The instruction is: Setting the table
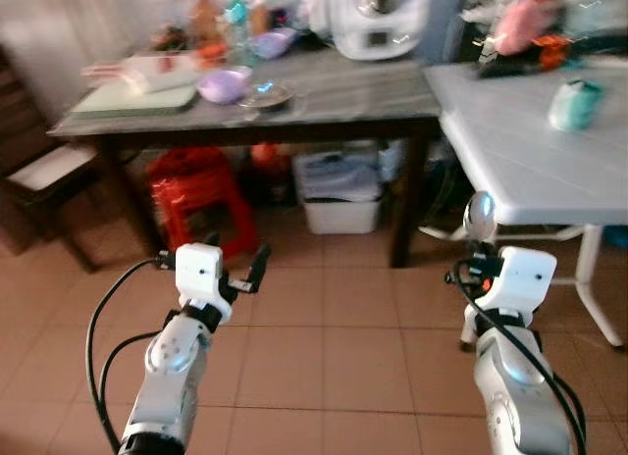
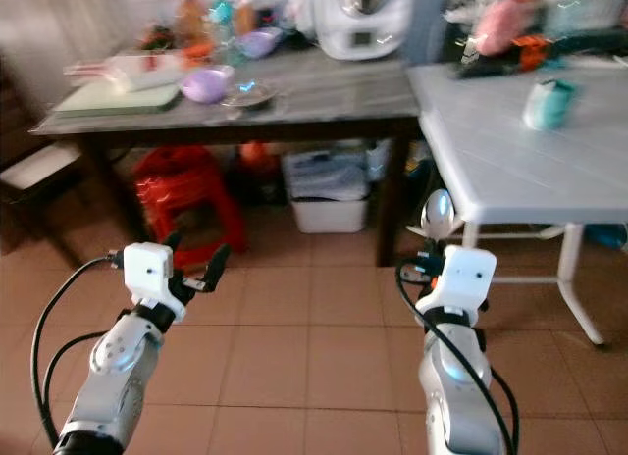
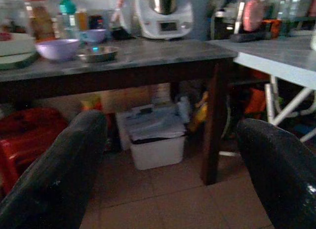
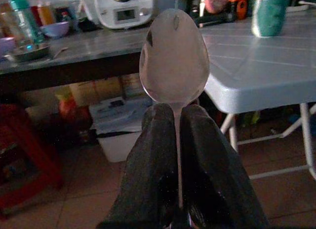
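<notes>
- Up front, the right gripper (image 4: pixel 175 140) has its jaws clamped on a spoon (image 4: pixel 174 56), bowl upright, held over the tiled floor (image 1: pixel 334 347) before the white counter (image 1: pixel 530 151).
- The left gripper (image 1: pixel 257 269) hangs over the floor, jaws apart.
- A purple bowl (image 1: pixel 225 84) and steel dish (image 1: pixel 265 96) sit near the dark counter's (image 1: pixel 373 97) front edge.
- A teal cup (image 1: pixel 574 104) stands on the white counter.

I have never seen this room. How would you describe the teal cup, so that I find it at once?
Look for the white table on the robot's right, beside the long dark table. The teal cup stands on its top toward the far side, apart from the pink and orange things at the back edge. It is the one blue-green thing standing alone on the bare white surface.
</notes>
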{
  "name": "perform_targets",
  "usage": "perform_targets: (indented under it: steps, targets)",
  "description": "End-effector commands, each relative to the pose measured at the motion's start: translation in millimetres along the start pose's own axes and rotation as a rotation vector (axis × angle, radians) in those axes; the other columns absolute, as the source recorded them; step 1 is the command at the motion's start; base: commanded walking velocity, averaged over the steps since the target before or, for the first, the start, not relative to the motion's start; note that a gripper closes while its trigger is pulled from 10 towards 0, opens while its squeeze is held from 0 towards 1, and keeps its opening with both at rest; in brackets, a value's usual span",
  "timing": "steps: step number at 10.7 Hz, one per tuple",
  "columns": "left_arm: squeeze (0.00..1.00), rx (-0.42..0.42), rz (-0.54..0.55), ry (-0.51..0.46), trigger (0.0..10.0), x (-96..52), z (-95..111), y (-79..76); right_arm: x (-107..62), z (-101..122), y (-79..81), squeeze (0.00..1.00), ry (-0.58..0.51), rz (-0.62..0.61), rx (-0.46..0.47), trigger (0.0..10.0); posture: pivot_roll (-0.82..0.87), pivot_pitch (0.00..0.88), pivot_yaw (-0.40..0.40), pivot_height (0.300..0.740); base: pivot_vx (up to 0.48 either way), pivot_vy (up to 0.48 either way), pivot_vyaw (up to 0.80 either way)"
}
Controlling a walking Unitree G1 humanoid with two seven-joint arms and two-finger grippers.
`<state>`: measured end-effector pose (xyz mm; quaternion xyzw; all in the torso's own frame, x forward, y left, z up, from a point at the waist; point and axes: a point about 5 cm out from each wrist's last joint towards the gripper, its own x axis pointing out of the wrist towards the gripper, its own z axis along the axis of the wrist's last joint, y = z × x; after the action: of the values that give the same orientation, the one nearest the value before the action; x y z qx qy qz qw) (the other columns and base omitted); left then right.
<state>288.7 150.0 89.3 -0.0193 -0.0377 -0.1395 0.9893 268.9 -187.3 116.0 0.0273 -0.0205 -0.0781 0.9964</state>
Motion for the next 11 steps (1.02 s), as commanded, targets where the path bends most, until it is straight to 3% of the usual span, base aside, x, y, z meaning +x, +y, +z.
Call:
perform_targets:
  steps: [1, 8, 11]
  targets:
    - [0.0, 0.005, -0.004, -0.011, 10.0, 0.4, 4.7, 2.8, 0.8, 6.4, 3.9, 0.0, -0.032, 0.016, 0.005, 10.0, 0.04, 0.0, 0.087, 0.74, 0.307, 0.0, 0.0]
    - [0.0, -0.003, -0.018, -0.003, 10.0, 1.6, 5.0, 0.1, -0.3, 5.8, 6.8, 0.0, -0.032, 0.029, 0.008, 10.0, 0.04, 0.003, 0.092, 0.74, 0.369, 0.0, 0.0]
    - [0.0, -0.006, -0.028, 0.0, 10.0, 1.8, 4.5, -1.7, -0.6, 5.4, 6.5, 0.0, -0.033, 0.028, 0.011, 10.0, 0.03, 0.001, 0.095, 0.74, 0.412, 0.0, 0.51]
